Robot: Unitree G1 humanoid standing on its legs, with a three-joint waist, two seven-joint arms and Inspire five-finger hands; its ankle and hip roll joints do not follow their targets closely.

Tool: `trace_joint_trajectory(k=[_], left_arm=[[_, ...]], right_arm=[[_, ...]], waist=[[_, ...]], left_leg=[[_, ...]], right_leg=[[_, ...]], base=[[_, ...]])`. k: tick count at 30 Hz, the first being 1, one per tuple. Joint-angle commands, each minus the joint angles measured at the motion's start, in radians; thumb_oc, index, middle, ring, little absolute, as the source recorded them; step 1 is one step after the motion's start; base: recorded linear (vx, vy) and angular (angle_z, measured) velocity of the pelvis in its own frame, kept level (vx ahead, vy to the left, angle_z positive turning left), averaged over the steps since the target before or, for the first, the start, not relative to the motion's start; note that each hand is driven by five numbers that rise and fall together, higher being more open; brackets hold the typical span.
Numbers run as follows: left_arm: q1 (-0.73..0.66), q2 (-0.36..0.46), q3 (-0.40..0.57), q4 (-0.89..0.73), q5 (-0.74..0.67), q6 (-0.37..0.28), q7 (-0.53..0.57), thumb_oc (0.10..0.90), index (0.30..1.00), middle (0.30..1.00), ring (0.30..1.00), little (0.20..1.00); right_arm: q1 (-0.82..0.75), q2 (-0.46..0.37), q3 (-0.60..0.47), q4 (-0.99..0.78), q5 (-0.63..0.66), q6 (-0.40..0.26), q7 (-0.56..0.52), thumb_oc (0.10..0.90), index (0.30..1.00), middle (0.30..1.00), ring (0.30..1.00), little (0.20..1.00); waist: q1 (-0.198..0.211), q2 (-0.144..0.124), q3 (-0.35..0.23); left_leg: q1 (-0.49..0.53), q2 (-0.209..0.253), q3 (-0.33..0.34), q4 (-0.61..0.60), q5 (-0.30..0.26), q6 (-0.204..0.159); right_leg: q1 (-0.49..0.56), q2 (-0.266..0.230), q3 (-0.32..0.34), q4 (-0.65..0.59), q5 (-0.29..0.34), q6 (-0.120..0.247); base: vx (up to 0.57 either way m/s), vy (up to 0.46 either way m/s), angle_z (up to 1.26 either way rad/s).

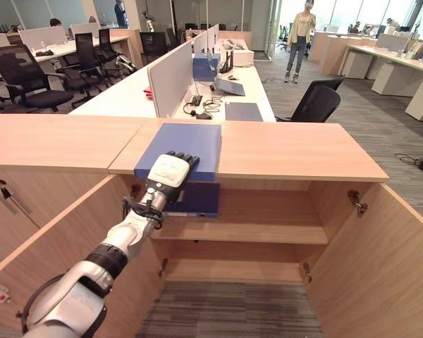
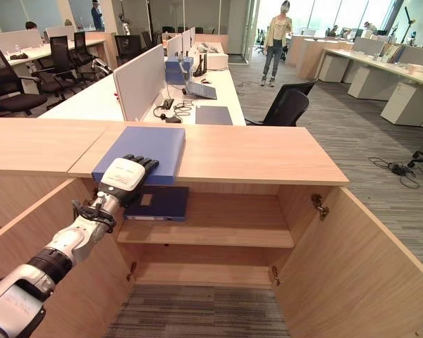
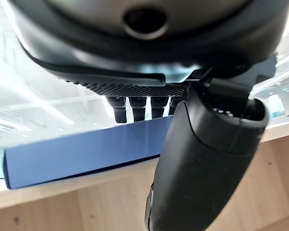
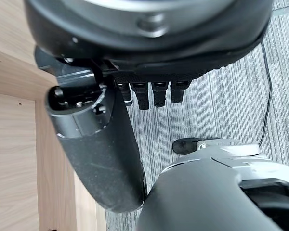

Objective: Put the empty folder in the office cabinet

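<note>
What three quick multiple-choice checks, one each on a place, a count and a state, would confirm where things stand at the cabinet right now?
1. Where is the blue folder that the left hand touches?
A. on the cabinet top, overhanging its front edge
B. on the floor
C. on the bottom shelf

2. How many blue folders are at the cabinet?
A. one
B. two
C. four

3. How are the cabinet doors?
A. both shut
B. both swung open
C. removed

Answers:
1 A: the folder lies flat on the top with the hand's fingers over its near edge.
2 B: one lies on top, and a darker folder lies on the upper shelf.
3 B: both doors stand out to the sides and the shelves show.
</note>
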Motion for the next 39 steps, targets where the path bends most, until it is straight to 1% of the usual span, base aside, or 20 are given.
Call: trace_joint_trajectory(k=[1, 3, 10, 15, 19, 20, 21, 22, 23, 24, 25, 26, 27, 28, 29, 30, 32, 34, 38, 39], left_arm=[[-0.227, -0.010, 0.037, 0.096, 0.016, 0.048, 0.075, 0.400, 0.300, 0.300, 0.300, 0.300], [-0.220, -0.019, 0.028, 0.130, -0.001, 0.047, 0.099, 0.400, 0.300, 0.300, 0.300, 0.300], [-0.211, -0.021, 0.027, 0.145, -0.021, 0.040, 0.118, 0.400, 0.300, 0.300, 0.300, 0.300], [-0.217, -0.033, 0.030, 0.162, -0.038, 0.052, 0.123, 0.400, 0.300, 0.300, 0.300, 0.300], [-0.221, -0.045, 0.046, 0.133, -0.059, 0.047, 0.118, 0.400, 0.300, 0.300, 0.300, 0.300], [-0.205, -0.048, 0.081, 0.007, -0.101, 0.011, 0.099, 0.400, 0.300, 0.300, 0.300, 0.300], [-0.126, -0.022, 0.132, -0.236, -0.146, -0.065, 0.030, 0.400, 0.300, 0.300, 0.300, 0.300], [-0.096, -0.016, 0.147, -0.302, -0.169, -0.091, 0.011, 0.400, 0.300, 0.300, 0.300, 0.300], [-0.041, -0.014, 0.171, -0.396, -0.223, -0.139, -0.034, 0.400, 0.300, 0.300, 0.300, 0.300], [-0.029, -0.009, 0.180, -0.411, -0.227, -0.138, -0.044, 0.400, 0.300, 0.300, 0.300, 0.300], [0.032, -0.013, 0.201, -0.488, -0.295, -0.172, -0.089, 0.400, 0.300, 0.300, 0.300, 0.300], [0.145, -0.017, 0.247, -0.631, -0.458, -0.240, -0.199, 0.400, 0.300, 0.300, 0.300, 0.300], [0.216, -0.009, 0.266, -0.721, -0.596, -0.276, -0.289, 0.400, 0.300, 0.300, 0.300, 0.300], [0.277, 0.005, 0.284, -0.790, -0.748, -0.305, -0.340, 0.400, 0.300, 0.300, 0.300, 0.300], [0.361, 0.027, 0.301, -0.851, -0.938, -0.316, -0.428, 0.400, 0.300, 0.300, 0.300, 0.300], [0.423, 0.050, 0.306, -0.893, -1.058, -0.319, -0.493, 0.400, 0.300, 0.300, 0.300, 0.300], [0.499, 0.105, 0.326, -0.952, -1.169, -0.305, -0.560, 0.400, 0.300, 0.300, 0.300, 0.300], [0.558, 0.119, 0.329, -0.950, -1.279, -0.284, -0.607, 0.400, 0.300, 0.300, 0.300, 0.300], [0.624, 0.135, 0.362, -0.936, -1.302, -0.270, -0.608, 0.400, 0.300, 0.300, 0.300, 0.300], [0.642, 0.140, 0.371, -0.921, -1.258, -0.267, -0.600, 0.400, 0.300, 0.300, 0.300, 0.300]], right_arm=[[-0.026, -0.037, 0.051, 0.094, -0.020, -0.014, -0.023, 0.800, 0.900, 0.900, 0.900, 0.900], [-0.029, -0.036, 0.056, 0.103, -0.023, -0.015, -0.030, 0.800, 0.900, 0.900, 0.900, 0.900], [-0.027, -0.037, 0.054, 0.109, -0.028, -0.018, -0.037, 0.800, 0.900, 0.900, 0.900, 0.900], [-0.027, -0.038, 0.047, 0.114, -0.023, -0.019, -0.044, 0.800, 0.900, 0.900, 0.900, 0.900], [-0.027, -0.038, 0.044, 0.113, -0.019, -0.018, -0.045, 0.800, 0.900, 0.900, 0.900, 0.900], [-0.023, -0.037, 0.031, 0.104, -0.010, -0.017, -0.043, 0.800, 0.900, 0.900, 0.900, 0.900], [-0.020, -0.037, 0.013, 0.091, 0.003, -0.015, -0.036, 0.800, 0.900, 0.900, 0.900, 0.900], [-0.021, -0.037, 0.004, 0.088, 0.008, -0.015, -0.033, 0.800, 0.900, 0.900, 0.900, 0.900], [-0.020, -0.036, -0.006, 0.083, 0.013, -0.016, -0.025, 0.800, 0.900, 0.900, 0.900, 0.900], [-0.018, -0.038, -0.004, 0.083, 0.013, -0.016, -0.025, 0.800, 0.900, 0.900, 0.900, 0.900], [-0.014, -0.040, -0.014, 0.077, 0.022, -0.019, -0.019, 0.800, 0.900, 0.900, 0.900, 0.900], [-0.009, -0.040, -0.034, 0.063, 0.025, -0.021, -0.005, 0.800, 0.900, 0.900, 0.900, 0.900], [-0.006, -0.045, -0.042, 0.052, 0.023, -0.023, 0.012, 0.800, 0.900, 0.900, 0.900, 0.900], [-0.003, -0.050, -0.048, 0.043, 0.022, -0.024, 0.024, 0.800, 0.900, 0.900, 0.900, 0.900], [0.005, -0.050, -0.047, 0.020, 0.026, -0.026, 0.044, 0.800, 0.900, 0.900, 0.900, 0.900], [0.007, -0.052, -0.051, 0.002, 0.030, -0.028, 0.061, 0.800, 0.900, 0.900, 0.900, 0.900], [0.008, -0.050, -0.056, -0.019, 0.045, -0.030, 0.089, 0.800, 0.900, 0.900, 0.900, 0.900], [0.010, -0.051, -0.054, -0.032, 0.050, -0.032, 0.103, 0.800, 0.900, 0.900, 0.900, 0.900], [0.016, -0.048, -0.055, -0.013, 0.041, -0.030, 0.110, 0.800, 0.900, 0.900, 0.900, 0.900], [0.014, -0.045, -0.053, -0.007, 0.040, -0.030, 0.112, 0.800, 0.900, 0.900, 0.900, 0.900]], waist=[[-0.004, -0.001, 0.003], [-0.005, -0.002, 0.002], [-0.007, -0.001, -0.001], [-0.009, -0.002, -0.003], [-0.008, -0.002, 0.000], [-0.002, -0.005, 0.005], [0.006, -0.007, 0.011], [0.010, -0.008, 0.014], [0.014, -0.008, 0.016], [0.013, -0.007, 0.014], [0.016, -0.007, 0.015], [0.024, -0.006, 0.021], [0.027, -0.005, 0.025], [0.029, 0.000, 0.027], [0.031, 0.001, 0.032], [0.035, 0.004, 0.032], [0.040, 0.006, 0.035], [0.045, 0.008, 0.040], [0.052, 0.012, 0.042], [0.054, 0.013, 0.044]], left_leg=[[0.064, -0.010, -0.030, -0.002, -0.134, -0.035], [0.067, -0.011, -0.028, -0.002, -0.134, -0.036], [0.067, -0.011, -0.028, -0.002, -0.134, -0.036], [0.067, -0.012, -0.029, -0.002, -0.135, -0.037], [0.065, -0.014, -0.032, -0.002, -0.133, -0.037], [0.062, -0.014, -0.037, -0.002, -0.133, -0.036], [0.058, -0.014, -0.046, -0.002, -0.133, -0.035], [0.056, -0.014, -0.049, -0.002, -0.133, -0.034], [0.056, -0.014, -0.050, -0.002, -0.133, -0.034], [0.056, -0.014, -0.050, -0.002, -0.133, -0.034], [0.056, -0.015, -0.050, -0.002, -0.132, -0.034], [0.052, -0.017, -0.049, -0.002, -0.123, -0.033], [0.052, -0.016, -0.048, -0.002, -0.122, -0.033], [0.057, -0.016, -0.050, -0.002, -0.131, -0.033], [0.057, -0.015, -0.047, -0.002, -0.124, -0.034], [0.058, -0.015, -0.048, -0.002, -0.130, -0.034], [0.057, -0.015, -0.048, -0.002, -0.128, -0.034], [0.053, -0.015, -0.050, -0.002, -0.125, -0.035], [0.045, -0.015, -0.054, -0.002, -0.120, -0.036], [0.041, -0.015, -0.059, -0.002, -0.117, -0.037]], right_leg=[[0.028, 0.015, -0.018, 0.008, -0.047, 0.072], [0.029, 0.015, -0.018, 0.008, -0.047, 0.072], [0.029, 0.015, -0.018, 0.008, -0.047, 0.073], [0.030, 0.014, -0.019, 0.007, -0.046, 0.073], [0.029, 0.014, -0.021, 0.007, -0.046, 0.073], [0.027, 0.013, -0.024, 0.007, -0.046, 0.073], [0.024, 0.010, -0.030, 0.007, -0.045, 0.072], [0.024, 0.010, -0.031, 0.007, -0.045, 0.071], [0.023, 0.009, -0.033, 0.007, -0.045, 0.071], [0.024, 0.009, -0.032, 0.007, -0.045, 0.071], [0.023, 0.008, -0.034, 0.007, -0.043, 0.069], [0.020, 0.006, -0.038, 0.007, -0.034, 0.066], [0.020, 0.005, -0.039, 0.007, -0.032, 0.066], [0.025, 0.006, -0.041, 0.007, -0.039, 0.068], [0.025, 0.005, -0.041, 0.007, -0.032, 0.066], [0.026, 0.004, -0.042, 0.007, -0.035, 0.068], [0.027, 0.005, -0.041, 0.007, -0.033, 0.070], [0.026, 0.005, -0.042, 0.007, -0.032, 0.071], [0.022, 0.003, -0.046, 0.007, -0.034, 0.071], [0.020, 0.003, -0.049, 0.007, -0.034, 0.070]], base=[[0.00, 0.000, 0.00], [0.00, 0.000, 0.00], [0.00, 0.000, -0.01], [0.00, 0.000, -0.02], [0.00, 0.000, 0.00], [0.00, 0.000, 0.00], [0.00, 0.000, 0.00], [0.00, 0.000, 0.00], [0.00, 0.000, 0.00], [0.01, 0.010, 0.07], [-0.01, 0.011, 0.21], [-0.01, 0.017, 0.15], [0.01, 0.025, 0.07], [0.01, 0.018, -0.07], [0.03, 0.016, 0.00], [0.01, 0.006, 0.04], [0.02, 0.001, 0.08], [0.00, 0.000, 0.00], [-0.01, -0.006, 0.00], [-0.02, -0.017, -0.11]])
